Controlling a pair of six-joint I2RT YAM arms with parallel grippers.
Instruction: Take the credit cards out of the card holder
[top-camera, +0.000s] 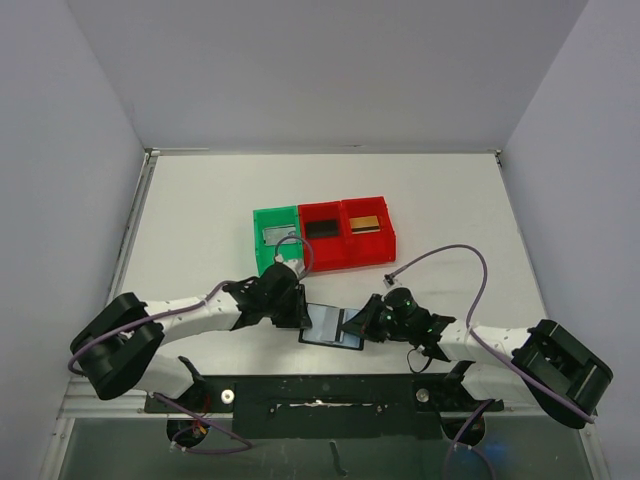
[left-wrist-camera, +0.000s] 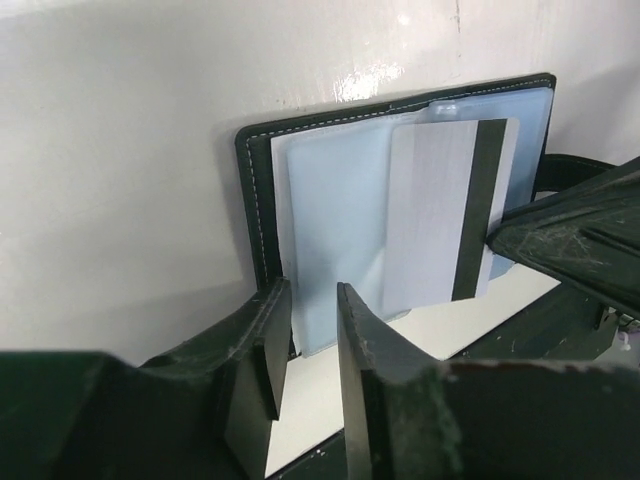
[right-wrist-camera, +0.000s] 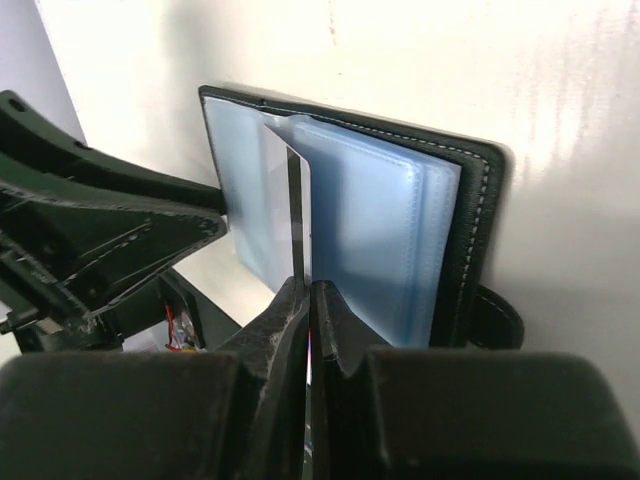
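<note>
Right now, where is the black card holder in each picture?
Top external: the card holder is low in the centre, between the two hands.
Left wrist: upper centre, open.
Right wrist: centre to right, open.
Shared landmark: the right hand, pinching the silvery-grey card at the holder.

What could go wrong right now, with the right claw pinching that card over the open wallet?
The right claw pinches the striped card only at its edge, so it may slip or bend. The left claw has its fingers apart at the edge of the card holder, not clamping it, so the holder might drag along with the card.
</note>
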